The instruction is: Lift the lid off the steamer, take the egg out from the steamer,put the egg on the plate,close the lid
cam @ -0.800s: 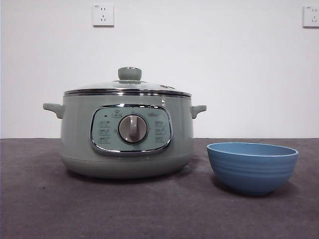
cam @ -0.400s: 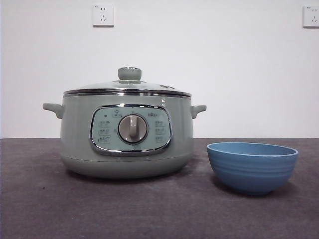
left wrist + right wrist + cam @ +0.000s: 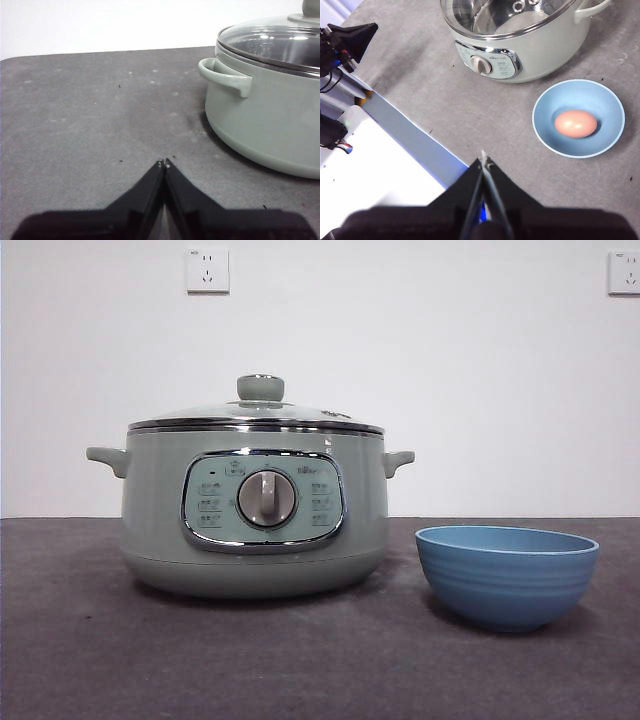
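Lid on steamer, egg in plate; we find nothing shifted since the earlier front frame.
We note the lid [image 3: 258,410] seated on the steamer [image 3: 254,510]; only the right wrist view shows the egg [image 3: 575,123] in the plate [image 3: 547,132]. Left hand [image 3: 163,163] and right hand [image 3: 483,161] clenched, empty, over the worktop [image 3: 320,660].

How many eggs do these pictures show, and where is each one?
1. The egg lies inside the blue plate, beside the steamer. The steamer's lid is on, and the glass shows only part of the inside, so another egg could be hidden there.
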Robot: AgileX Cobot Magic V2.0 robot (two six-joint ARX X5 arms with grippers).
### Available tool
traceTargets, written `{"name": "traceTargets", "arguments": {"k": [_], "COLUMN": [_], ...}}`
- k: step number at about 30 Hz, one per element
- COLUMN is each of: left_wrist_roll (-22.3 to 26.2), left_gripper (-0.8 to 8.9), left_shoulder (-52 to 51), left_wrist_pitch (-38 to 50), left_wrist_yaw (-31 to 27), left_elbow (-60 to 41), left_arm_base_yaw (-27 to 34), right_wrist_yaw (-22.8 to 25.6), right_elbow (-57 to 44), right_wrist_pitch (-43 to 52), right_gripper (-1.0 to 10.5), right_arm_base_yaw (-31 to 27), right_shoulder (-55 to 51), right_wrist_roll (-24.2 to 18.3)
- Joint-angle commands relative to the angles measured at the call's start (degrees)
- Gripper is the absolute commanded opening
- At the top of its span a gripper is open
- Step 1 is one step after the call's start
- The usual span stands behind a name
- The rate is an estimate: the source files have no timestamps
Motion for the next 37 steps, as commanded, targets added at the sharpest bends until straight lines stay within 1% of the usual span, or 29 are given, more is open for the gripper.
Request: {"name": "traceTargets", "arguments": {"k": [1,2,5,6,8,11,12,13,16,18,20,21,25,30,32,37], "left_wrist_roll": [-0.28,-0.28,-0.28,-0.28,-0.28,-0.28,-0.28,-0.28,-0.28,-0.28,-0.28,-0.28,-0.28,-0.28,-0.28,-0.28], "left_gripper": [-0.03,-0.03,-0.03,-0.03,-0.03,-0.03,-0.03,-0.03,-0.03,-0.03,-0.03,-0.03,-0.03,-0.03,-0.03,-0.03], "left_shoulder": [-0.11,-0.11,-0.11,-0.11,-0.11,-0.11,-0.11,-0.11,-0.11,-0.11,-0.11,-0.11,-0.11,-0.11,-0.11,-0.11], "left_wrist_pitch": [-0.48,-0.48,-0.48,-0.48,-0.48,-0.48,-0.48,-0.48,-0.48,-0.48,-0.48,-0.48,-0.48,-0.48,-0.48,-0.48], "left_wrist_yaw": [0.39,0.39,0.39,0.39,0.39,0.39,0.42,0.39,0.39,0.39,0.39,0.39,0.39,0.39,0.39,0.39], "left_elbow": [-0.55,-0.55,-0.55,-0.55,-0.55,-0.55,-0.55,-0.55,-0.55,-0.55,-0.55,-0.55,-0.55,-0.52,-0.55,-0.55], "left_arm_base_yaw": [0.22,0.22,0.22,0.22,0.22,0.22,0.22,0.22,0.22,0.22,0.22,0.22,0.22,0.22,0.22,0.22], "right_wrist_yaw": [0.33,0.2,1.88,2.64,2.64,-1.27,-1.77,-1.22,-1.11,-1.11,-0.94,-0.07,7.48,16.76,17.99,17.99], "right_elbow": [0.2,0.2,0.09,-0.28,-1.6,-4.85,-6.43,-8.15,-14.21,-19.82,-26.16,-28.89,-40.09,-49.64,-52.22,-56.87], "right_wrist_pitch": [0.61,1.07,5.84,8.74,14.36,20.76,22.51,24.09,29.92,35.8,42.29,44.81,52.72,56.92,56.98,56.98], "right_gripper": [0.0,0.0,0.0,0.0,0.0,0.0,0.0,0.0,0.0,0.0,0.0,0.0,0.0,0.0,0.0,0.0], "right_arm_base_yaw": [0.11,0.09,-1.68,-3.1,-6.38,-12.24,-14.29,-16.24,-21.03,-23.1,-24.02,-24.09,-24.06,-24.0,-24.0,-24.0], "right_shoulder": [-0.07,-0.09,-1.18,-1.97,-4.09,-7.89,-9.46,-11.04,-15.65,-19.41,-23.12,-24.57,-30.64,-36.04,-37.35,-40.46], "right_wrist_roll": [-1.95,-3.34,-3.58,-3.78,-3.74,-3.5,-3.63,-4.09,-6.69,-7.19,-7.15,-7.13,-6.54,-1.44,-0.57,0.09]}}
